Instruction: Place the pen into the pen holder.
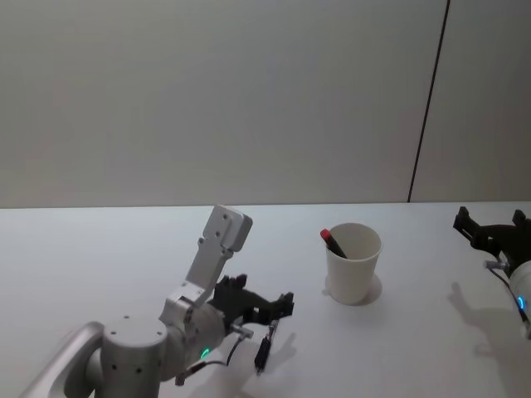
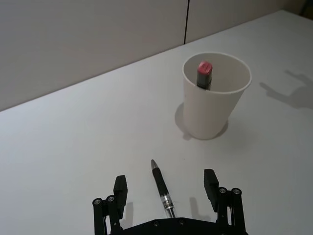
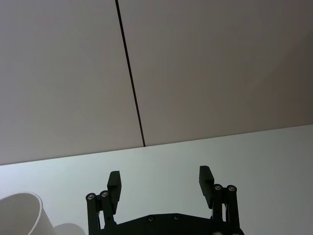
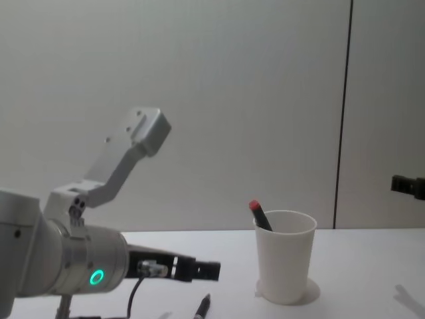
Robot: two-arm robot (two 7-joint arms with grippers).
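Head view, starting at the robot's left: the left gripper point(image 1: 278, 308) hangs low over the white bench point(image 1: 99, 249), jaws spread wide and empty. The pen point(image 2: 162, 188) lies flat on the bench beneath it, and the left wrist view shows it lined up between the two fingers, tip pointing away from the wrist. Near it to the right stands the pen holder point(image 1: 354, 265), upright, with a red-capped marker point(image 1: 332, 242) already leaning inside. Far right, the right gripper point(image 1: 491, 220) is parked above the bench, also open. The step in hand looks like the pick. The next move likely calls for lowering, closing on the barrel, then lifting and tipping the pen over the rim.
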